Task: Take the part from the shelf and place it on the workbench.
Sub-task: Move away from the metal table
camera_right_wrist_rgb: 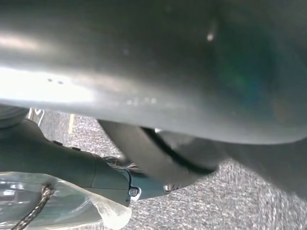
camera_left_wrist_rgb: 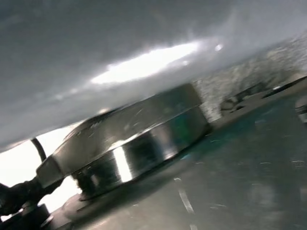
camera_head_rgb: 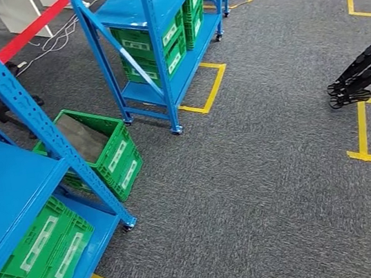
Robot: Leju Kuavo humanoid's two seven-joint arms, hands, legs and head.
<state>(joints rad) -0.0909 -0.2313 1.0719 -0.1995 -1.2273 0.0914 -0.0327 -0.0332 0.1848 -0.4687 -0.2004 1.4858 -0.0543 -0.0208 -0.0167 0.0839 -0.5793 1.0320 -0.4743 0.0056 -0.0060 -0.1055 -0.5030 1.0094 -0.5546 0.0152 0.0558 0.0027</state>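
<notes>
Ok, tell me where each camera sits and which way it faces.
Head view: high on the body, facing forward and down at blue shelves, green crates, grey carpet.
Left wrist view: behind the left hand, close against the robot's own body.
Right wrist view: behind the right hand, under blurred metal, facing the floor.
Shared: head and right wrist show carpet, yellow tape.

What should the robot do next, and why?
Probably turn left and go to the metal part. The head view faces a blue shelf, a green crate and grey carpet, while the shiny metal part is still on the far blue shelf.
</notes>
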